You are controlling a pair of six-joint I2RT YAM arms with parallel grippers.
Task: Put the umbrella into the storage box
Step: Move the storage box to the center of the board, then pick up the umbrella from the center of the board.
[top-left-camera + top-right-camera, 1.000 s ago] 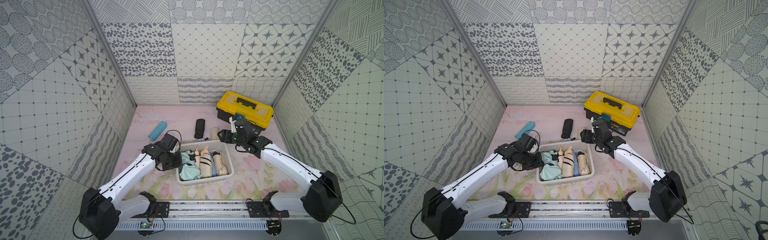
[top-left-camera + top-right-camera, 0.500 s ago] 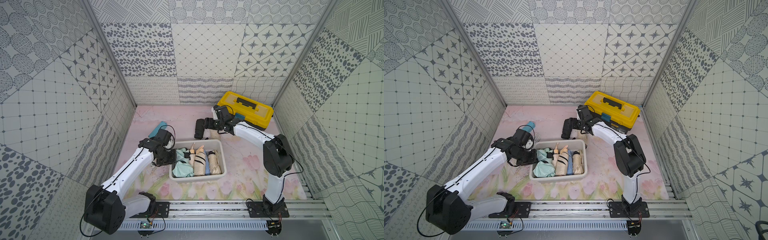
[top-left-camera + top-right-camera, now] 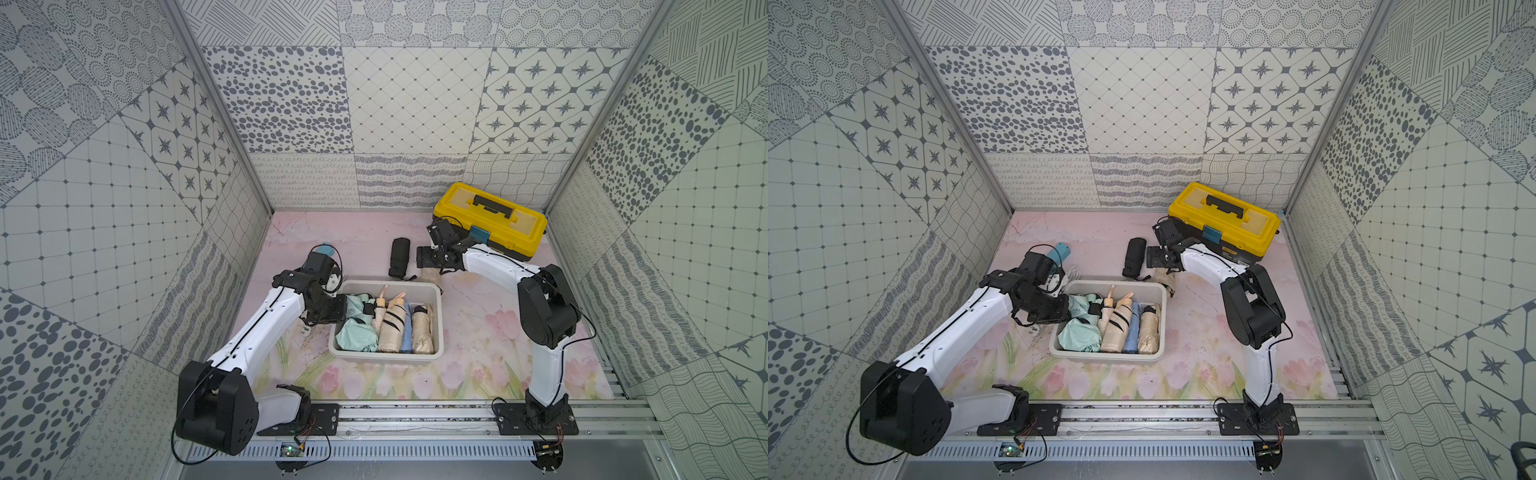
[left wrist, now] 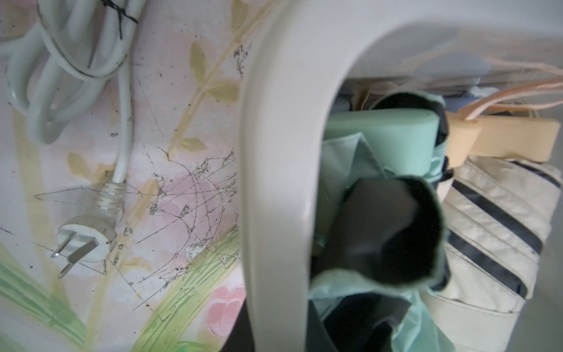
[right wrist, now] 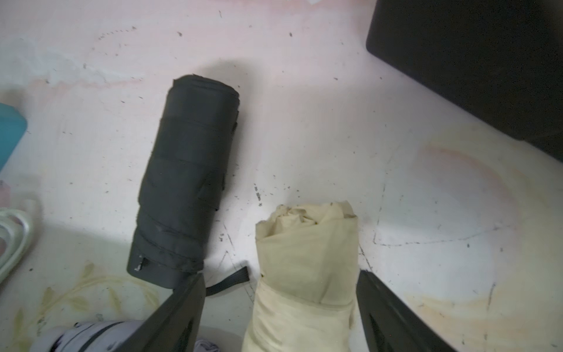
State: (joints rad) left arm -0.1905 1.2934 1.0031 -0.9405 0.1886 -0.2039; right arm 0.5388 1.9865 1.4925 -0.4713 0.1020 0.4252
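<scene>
Robot test cell, patterned wall panels (image 3: 395, 104), aluminium mounting rail (image 3: 415, 415), floral mat (image 3: 478, 353)

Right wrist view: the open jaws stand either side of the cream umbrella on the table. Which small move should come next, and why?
Probably close the right gripper on the cream umbrella. Its fingers are open, one on each side of the roll, which lies on the table outside the storage box, beside the black umbrella. The left gripper grips the box rim.
</scene>
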